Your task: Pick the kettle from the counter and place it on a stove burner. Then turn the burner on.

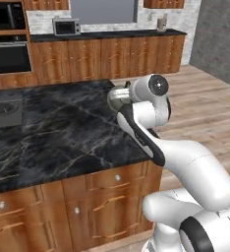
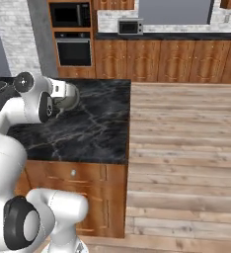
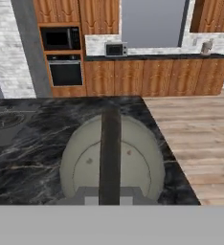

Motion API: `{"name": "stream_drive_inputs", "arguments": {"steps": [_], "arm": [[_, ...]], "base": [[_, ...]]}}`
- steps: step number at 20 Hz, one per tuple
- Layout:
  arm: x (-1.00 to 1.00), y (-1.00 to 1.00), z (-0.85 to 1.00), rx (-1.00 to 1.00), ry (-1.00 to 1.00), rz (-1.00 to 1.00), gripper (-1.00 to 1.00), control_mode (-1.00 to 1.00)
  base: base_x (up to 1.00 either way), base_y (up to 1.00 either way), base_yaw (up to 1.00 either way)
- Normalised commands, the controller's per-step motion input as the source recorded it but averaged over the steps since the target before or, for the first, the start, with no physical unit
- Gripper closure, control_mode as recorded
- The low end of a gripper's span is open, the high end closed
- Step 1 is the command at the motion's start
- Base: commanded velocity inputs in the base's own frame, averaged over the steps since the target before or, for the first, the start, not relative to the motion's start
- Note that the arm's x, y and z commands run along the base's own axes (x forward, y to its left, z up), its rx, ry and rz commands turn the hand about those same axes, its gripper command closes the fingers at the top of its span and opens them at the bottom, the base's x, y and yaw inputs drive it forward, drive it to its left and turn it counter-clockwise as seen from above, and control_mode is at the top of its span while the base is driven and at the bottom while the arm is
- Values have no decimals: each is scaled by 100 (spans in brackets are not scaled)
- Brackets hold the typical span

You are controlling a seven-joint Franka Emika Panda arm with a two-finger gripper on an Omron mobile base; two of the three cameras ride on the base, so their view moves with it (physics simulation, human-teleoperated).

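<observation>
Gripper [image 3: 110, 198] was clamped shut on dark arched handle [image 3: 109, 153] of kettle [image 3: 80, 162]. Kettle was held tilted out in front of hand, above black marble counter [image 3: 32, 162], near counter's right edge.

We see the kettle [image 3: 111, 160] from its top side in the hand view: squat, dull grey-beige, round, with a dark handle running across its top. It sits over the black marble counter [image 1: 63, 133], near the counter's right end. The cooktop with its round burner [image 1: 1, 109] lies well to the left.
</observation>
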Motion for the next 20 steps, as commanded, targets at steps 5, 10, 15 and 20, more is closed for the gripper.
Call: {"name": "stream_drive_inputs", "arguments": {"steps": [5,10,15,20], "arm": [[0,0,0,0,0,0,100,100],[0,0,0,0,0,0,100,100],[0,0,0,0,0,0,100,100],[0,0,0,0,0,0,100,100]], "base": [[17,-100,0],[23,-100,0],[36,-100,0],[66,-100,0]]}}
